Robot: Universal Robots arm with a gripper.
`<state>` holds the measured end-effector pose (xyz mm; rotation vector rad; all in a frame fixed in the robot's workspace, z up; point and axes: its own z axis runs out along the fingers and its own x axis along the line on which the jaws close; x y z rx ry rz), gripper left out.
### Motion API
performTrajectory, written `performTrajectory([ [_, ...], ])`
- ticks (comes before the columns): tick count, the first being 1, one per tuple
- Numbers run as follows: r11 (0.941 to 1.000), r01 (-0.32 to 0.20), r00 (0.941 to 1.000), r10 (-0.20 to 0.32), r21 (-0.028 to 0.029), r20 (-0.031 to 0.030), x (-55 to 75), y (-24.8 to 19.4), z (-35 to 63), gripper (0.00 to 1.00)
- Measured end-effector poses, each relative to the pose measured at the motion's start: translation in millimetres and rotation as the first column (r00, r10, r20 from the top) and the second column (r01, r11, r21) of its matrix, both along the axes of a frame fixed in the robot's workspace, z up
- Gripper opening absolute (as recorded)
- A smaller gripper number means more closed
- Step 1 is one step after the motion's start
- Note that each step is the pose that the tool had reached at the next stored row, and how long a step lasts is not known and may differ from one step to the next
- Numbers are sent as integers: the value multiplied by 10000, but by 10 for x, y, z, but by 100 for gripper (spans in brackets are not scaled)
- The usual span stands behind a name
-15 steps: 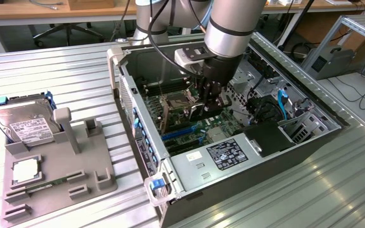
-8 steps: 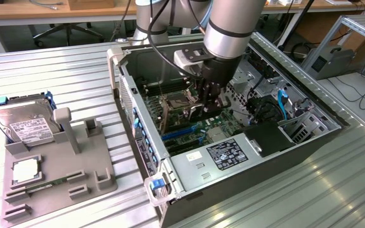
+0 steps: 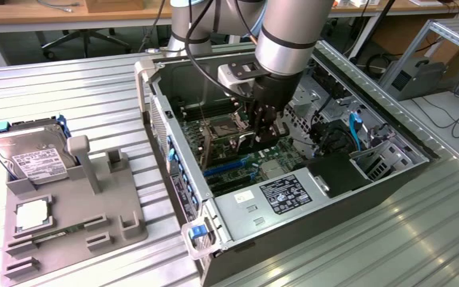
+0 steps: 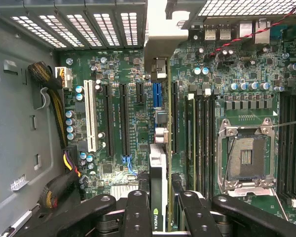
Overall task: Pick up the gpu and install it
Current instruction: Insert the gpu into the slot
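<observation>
green motherboard [image 4: 227, 84] all across the wrist camera, and the card is tough to read. the gpu [image 4: 158, 165] shows edge-on, just a thin pale-and-green strip, with both faces turned away. its near end slips behind the black fingers [image 4: 137, 212], and a small logo label peeks out between them. in the exterior view the arm's wrist and the gripper [image 3: 265, 131] cover most of the card down inside the computer case [image 3: 238, 239]. i can't tell how high it rides over the board, or whether its edge touches a slot.

now the grip: jaws partly closed, one finger on each flat side of the gpu, clamped on it.

orientation next. the card stands on edge, its long axis parallel with the black expansion slots [image 4: 124, 118] and the white slot [image 4: 91, 116]. the pale metal bracket [image 4: 160, 44] is at the far end, pointing at the vented slot covers [image 4: 106, 27] in the case wall. the card lies between the blue slot [image 4: 157, 94] and the memory slots [image 4: 202, 143] beside the cpu socket [image 4: 244, 158].

over on the exterior view's left, a hard drive [image 3: 28, 156] sits at the end of a grey holder tray [image 3: 94, 206] on the slatted metal table [image 3: 70, 89], well apart from the case.
</observation>
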<state>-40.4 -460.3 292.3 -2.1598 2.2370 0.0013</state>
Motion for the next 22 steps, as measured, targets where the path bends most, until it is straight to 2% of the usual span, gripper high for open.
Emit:
performTrajectory([
  [14,10000,0,10000,0,1,3,-65,0,-1,27],
  [22,10000,-1,10000,1,0,9,-94,0,-73,27],
])
